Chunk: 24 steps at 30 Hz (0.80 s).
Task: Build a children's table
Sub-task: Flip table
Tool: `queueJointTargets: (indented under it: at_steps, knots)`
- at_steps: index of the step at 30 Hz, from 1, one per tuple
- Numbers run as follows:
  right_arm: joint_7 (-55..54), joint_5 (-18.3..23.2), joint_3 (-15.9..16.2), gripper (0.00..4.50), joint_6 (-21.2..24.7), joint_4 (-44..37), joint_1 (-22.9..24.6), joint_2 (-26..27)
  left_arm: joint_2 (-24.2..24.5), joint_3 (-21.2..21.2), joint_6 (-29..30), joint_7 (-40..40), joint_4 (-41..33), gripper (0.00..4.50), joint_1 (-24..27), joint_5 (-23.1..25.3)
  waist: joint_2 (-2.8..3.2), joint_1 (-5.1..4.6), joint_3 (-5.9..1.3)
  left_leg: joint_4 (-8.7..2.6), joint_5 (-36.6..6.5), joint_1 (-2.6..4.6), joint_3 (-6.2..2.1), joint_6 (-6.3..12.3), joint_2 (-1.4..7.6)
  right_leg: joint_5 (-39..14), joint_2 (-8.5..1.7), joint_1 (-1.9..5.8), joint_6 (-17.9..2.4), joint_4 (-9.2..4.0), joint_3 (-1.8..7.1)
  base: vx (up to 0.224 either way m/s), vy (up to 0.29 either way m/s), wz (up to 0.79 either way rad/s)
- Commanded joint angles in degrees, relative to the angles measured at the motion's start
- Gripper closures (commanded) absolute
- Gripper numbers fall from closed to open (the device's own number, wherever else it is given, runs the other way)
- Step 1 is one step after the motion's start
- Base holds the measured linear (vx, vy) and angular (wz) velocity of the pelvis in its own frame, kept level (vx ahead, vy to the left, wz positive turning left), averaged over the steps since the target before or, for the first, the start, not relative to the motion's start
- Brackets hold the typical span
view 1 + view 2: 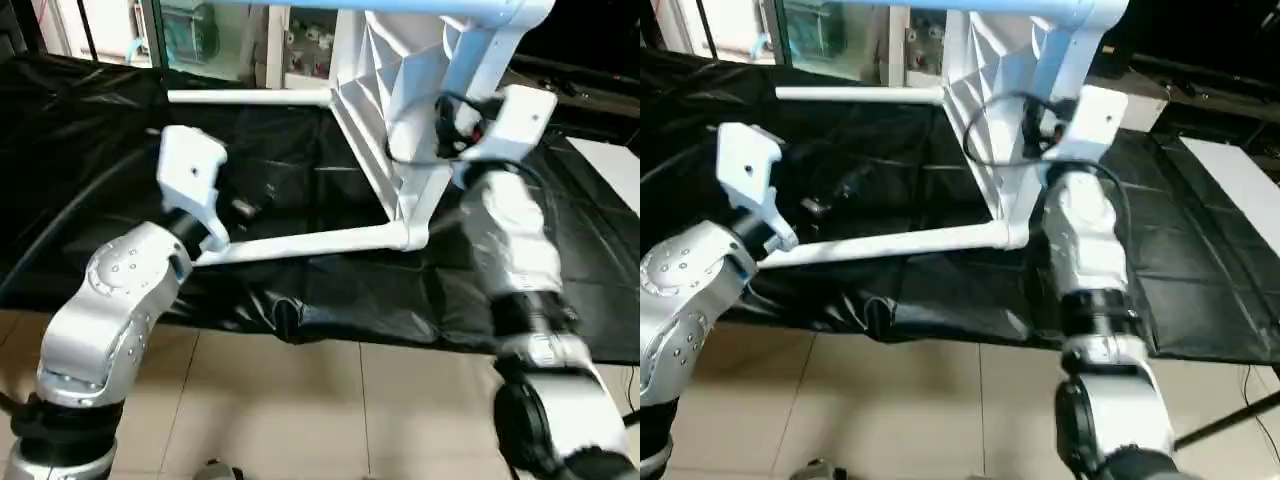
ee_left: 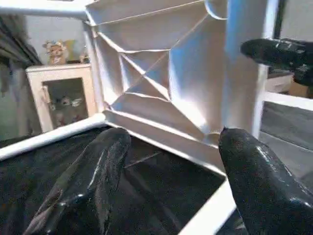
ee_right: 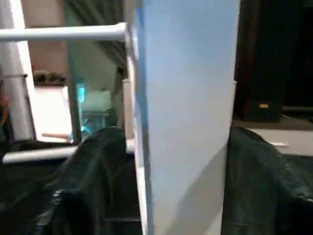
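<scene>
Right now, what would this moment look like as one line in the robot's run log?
table top on edge on black sheet, legs attached | left tool open near lower leg | right tool straddling the table top's edge, grip unclear

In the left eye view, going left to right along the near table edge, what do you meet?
Left arm → left claw → near leg → tabletop on edge → right arm.
</scene>
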Motion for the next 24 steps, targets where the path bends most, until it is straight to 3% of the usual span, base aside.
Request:
queueJointTargets:
  at_steps: [1, 3, 5, 6, 8, 10, 11, 14, 15, 19, 21, 24]
  knots:
    - [1.24, 0.4, -0.09, 1.05, 1.36, -2.9, 1.82, -1.78, 0.05, 0.18, 1.12, -0.34, -2.39, 1.14, -0.42, -0.71, 1.49, 0.2, -4.16, -4.71, -17.87, 3.26, -0.73, -6.85, 1.18, -9.43, -0.71, 1.03, -5.66, -3.48, 0.28, 0.0, 0.0, 0.0]
    - [2.56, 0.88, -0.79, 1.05, 1.83, -4.42, 3.8, -2.98, 0.41, 0.57, 1.81, -1.55, -4.37, 1.14, -2.08, -2.43, 1.07, 0.27, -4.01, -4.75, -19.53, 3.24, -0.71, -6.98, 1.15, -12.15, -0.73, 0.88, -5.53, -3.78, 0.3, 0.0, 0.0, 0.0]
    - [3.29, 1.05, -0.9, 1.05, 2.68, -5.37, 4.88, -3.69, 0.66, 0.76, 2.46, -2.36, -5.28, 1.14, -2.93, -3.48, 1.31, 0.52, -3.94, -4.79, -21.01, 3.53, -0.77, -7.16, 1.16, -13.9, -0.74, 0.65, -5.44, -3.94, 0.31, 0.0, 0.0, 0.0]
    - [4.17, 1.16, -1.0, 1.05, 4.09, -7.06, 6.57, -4.56, 1.07, 1.03, 3.55, -3.52, -6.46, 1.14, -3.87, -4.82, 0.89, 0.48, -3.79, -4.91, -21.99, 3.39, -0.82, -7.19, 1.21, -15.05, -0.74, 0.64, -5.36, -4.13, 0.29, 0.0, 0.0, 0.0]
    - [4.6, 1.4, -1.3, 1.05, 4.87, -8.63, 8.34, -5.0, 1.52, 1.09, 4.3, -4.3, -7.09, 1.14, -4.45, -5.53, 1.06, 0.59, -3.72, -4.94, -22.61, 3.35, -0.89, -7.37, 1.2, -16.43, -0.91, 0.62, -5.02, -4.19, 0.34, 0.0, 0.0, 0.0]
    - [4.91, 1.26, -1.22, 1.05, 5.54, -10.37, 10.59, -5.47, 2.29, 0.68, 4.45, -5.0, -7.08, 1.14, -5.15, -5.0, 1.26, 0.55, -3.54, -5.04, -24.21, 3.3, -1.0, -7.73, 1.13, -18.77, -0.89, 0.43, -3.96, -4.58, 0.38, 0.0, 0.0, 0.0]
    - [4.93, 1.2, -1.12, 1.05, 5.7, -10.72, 10.96, -5.53, 2.46, 0.61, 4.44, -5.12, -7.04, 1.14, -5.25, -4.83, 1.1, 0.38, -3.61, -5.04, -24.49, 3.14, -1.09, -7.84, 1.09, -19.42, -0.95, 0.56, -3.79, -4.53, 0.34, 0.0, 0.0, 0.0]
    - [4.61, 0.13, -0.35, 1.05, 4.79, -9.56, 11.44, -5.05, 3.32, -1.69, 3.13, -6.06, -6.19, 1.14, -6.73, -2.37, 1.44, 0.15, -3.7, -5.1, -25.66, 3.16, -1.31, -8.37, 1.08, -20.36, -1.0, 0.4, -3.69, -4.73, 0.23, 0.0, 0.0, 0.0]
    - [4.77, -0.01, -0.14, 0.98, 4.56, -9.53, 11.49, -4.97, 3.66, -2.13, 3.38, -6.48, -6.32, 0.85, -7.09, -2.34, 1.54, 0.15, -3.66, -5.02, -27.2, 3.36, -1.4, -8.36, 1.03, -21.82, -1.02, 0.18, -3.56, -4.87, 0.2, 0.0, 0.0, 0.0]
    - [5.13, -0.15, 0.13, 0.98, 4.12, -9.82, 11.75, -4.68, 3.87, -2.86, 4.16, -7.62, -7.21, 0.65, -7.83, -3.31, 1.41, -0.08, -3.5, -5.14, -29.14, 3.25, -1.6, -8.56, 1.01, -24.11, -1.14, 0.22, -3.67, -5.09, 0.11, 0.0, 0.0, 0.0]
    - [4.05, -0.86, 0.02, 0.98, 4.4, -9.49, 12.19, -4.7, 4.27, -3.8, 3.2, -5.83, -6.27, 0.39, -8.39, 0.2, 1.3, -0.14, -3.46, -5.1, -29.81, 3.34, -1.61, -8.54, 1.05, -24.9, -1.1, 0.04, -3.52, -5.24, 0.11, 0.0, 0.0, 0.0]
    - [2.94, -1.74, -0.14, 0.98, 4.55, -8.71, 12.41, -4.92, 4.19, -3.46, 2.39, -3.39, -4.66, 0.36, -9.1, 3.24, 1.37, -0.09, -3.45, -4.97, -30.32, 3.64, -1.58, -8.44, 1.06, -25.51, -1.1, -0.24, -3.39, -5.44, 0.16, 0.0, 0.0, 0.0]
